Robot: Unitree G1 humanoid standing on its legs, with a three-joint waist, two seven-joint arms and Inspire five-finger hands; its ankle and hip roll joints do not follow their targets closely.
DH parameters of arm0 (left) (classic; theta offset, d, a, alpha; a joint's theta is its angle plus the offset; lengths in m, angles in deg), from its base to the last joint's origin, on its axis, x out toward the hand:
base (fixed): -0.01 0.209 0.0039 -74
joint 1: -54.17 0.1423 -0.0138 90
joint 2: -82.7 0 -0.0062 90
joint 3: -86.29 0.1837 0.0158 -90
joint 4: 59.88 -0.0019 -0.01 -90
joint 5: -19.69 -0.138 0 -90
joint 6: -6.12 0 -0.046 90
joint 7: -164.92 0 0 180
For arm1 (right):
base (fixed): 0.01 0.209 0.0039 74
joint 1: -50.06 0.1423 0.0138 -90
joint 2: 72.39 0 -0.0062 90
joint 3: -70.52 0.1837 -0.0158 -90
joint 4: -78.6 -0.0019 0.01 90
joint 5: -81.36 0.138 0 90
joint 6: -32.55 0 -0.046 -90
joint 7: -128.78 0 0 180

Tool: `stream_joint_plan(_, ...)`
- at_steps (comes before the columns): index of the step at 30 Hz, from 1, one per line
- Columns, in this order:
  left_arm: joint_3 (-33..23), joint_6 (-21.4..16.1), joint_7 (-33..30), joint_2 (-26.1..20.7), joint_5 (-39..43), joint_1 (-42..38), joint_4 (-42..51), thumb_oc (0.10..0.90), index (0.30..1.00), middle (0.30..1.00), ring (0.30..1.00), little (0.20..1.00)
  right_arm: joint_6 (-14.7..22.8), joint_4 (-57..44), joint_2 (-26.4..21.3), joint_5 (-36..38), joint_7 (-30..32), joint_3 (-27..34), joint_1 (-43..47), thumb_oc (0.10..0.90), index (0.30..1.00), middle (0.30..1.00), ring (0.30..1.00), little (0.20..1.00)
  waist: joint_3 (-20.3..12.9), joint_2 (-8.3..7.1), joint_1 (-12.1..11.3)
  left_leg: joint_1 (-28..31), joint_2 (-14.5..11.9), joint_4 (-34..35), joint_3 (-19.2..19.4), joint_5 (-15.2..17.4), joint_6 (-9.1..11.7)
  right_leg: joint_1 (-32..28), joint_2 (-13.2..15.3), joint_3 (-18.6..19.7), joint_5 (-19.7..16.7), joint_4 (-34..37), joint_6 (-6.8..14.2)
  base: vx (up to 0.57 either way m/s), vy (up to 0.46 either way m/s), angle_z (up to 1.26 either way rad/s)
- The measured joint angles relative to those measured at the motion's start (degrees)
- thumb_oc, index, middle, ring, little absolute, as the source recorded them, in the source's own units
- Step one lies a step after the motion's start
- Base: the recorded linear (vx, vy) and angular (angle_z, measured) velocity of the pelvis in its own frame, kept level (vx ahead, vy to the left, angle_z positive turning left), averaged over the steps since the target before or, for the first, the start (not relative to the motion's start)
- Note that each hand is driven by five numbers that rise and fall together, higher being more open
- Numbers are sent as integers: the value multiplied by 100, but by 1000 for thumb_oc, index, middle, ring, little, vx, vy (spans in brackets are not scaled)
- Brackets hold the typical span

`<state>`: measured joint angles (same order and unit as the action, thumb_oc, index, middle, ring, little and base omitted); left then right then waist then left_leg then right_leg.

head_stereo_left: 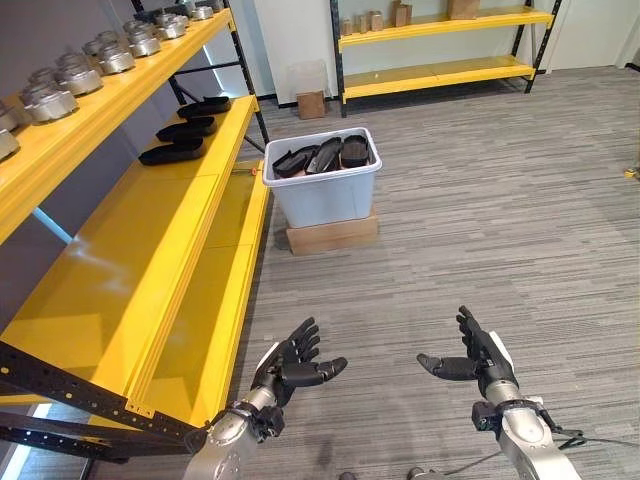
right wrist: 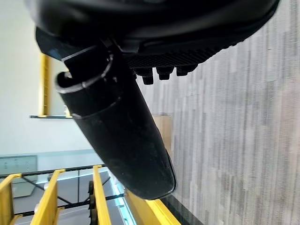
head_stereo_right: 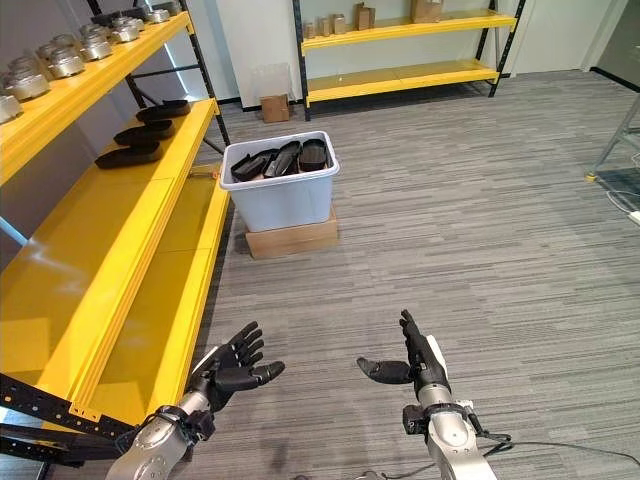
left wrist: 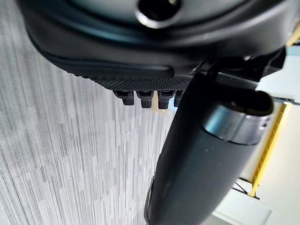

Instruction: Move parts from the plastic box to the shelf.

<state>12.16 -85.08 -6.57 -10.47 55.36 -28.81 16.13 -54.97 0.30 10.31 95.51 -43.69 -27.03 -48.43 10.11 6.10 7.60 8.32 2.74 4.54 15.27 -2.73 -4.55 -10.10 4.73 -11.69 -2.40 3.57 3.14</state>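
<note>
A white plastic box [head_stereo_left: 325,190] stands on a low cardboard block on the carpet ahead, and several black flat parts [head_stereo_left: 322,156] lie in it. Three more black parts [head_stereo_left: 187,129] rest on the far end of the yellow shelf [head_stereo_left: 130,260] to my left. My left hand [head_stereo_left: 295,362] hovers high above the floor near the shelf's front corner, open, fingers spread, holding nothing. My right hand [head_stereo_left: 478,362] hangs at the same height to the right, open and empty, thumb pointing inward. Both hands are well short of the box.
An upper yellow shelf board [head_stereo_left: 100,110] carries a row of silver metal parts [head_stereo_left: 62,82]. A second yellow rack [head_stereo_left: 440,50] with small boxes stands at the far wall. A small cardboard box [head_stereo_left: 311,104] sits by the wall. Grey carpet [head_stereo_left: 480,220] spreads to the right.
</note>
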Motion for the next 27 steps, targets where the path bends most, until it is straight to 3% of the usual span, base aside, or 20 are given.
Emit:
stream_joint_plan(4, -2, -13, -81, 27, -6, -18, 10, 900, 1000, 1000, 1000, 1000, 1, -2, -16, -63, 30, 0, 18, 900, 1000, 1000, 1000, 1000, 18, 28, 12, 65, -33, 24, 7, 95, 140, -59, -37, 13, 51, 35, -21, 8, 10, -5)
stream_joint_plan(10, -2, 7, -214, 54, -4, -38, 11, 900, 1000, 1000, 1000, 1000, -1, -2, -131, -72, 28, -6, 16, 900, 1000, 1000, 1000, 1000, 49, 36, 16, 61, -43, 24, 5, 98, 145, -48, -45, 13, 58, 30, -31, 3, 9, 0)
stream_joint_plan(27, -2, 249, -309, 88, -33, -279, 52, 900, 1000, 1000, 1000, 1000, -3, -16, -141, -210, -161, -84, 127, 900, 1000, 1000, 1000, 1000, 196, -160, 6, 84, -28, 25, 4, 86, 83, -53, -27, 1, 57, -69, -14, 19, 81, 0)
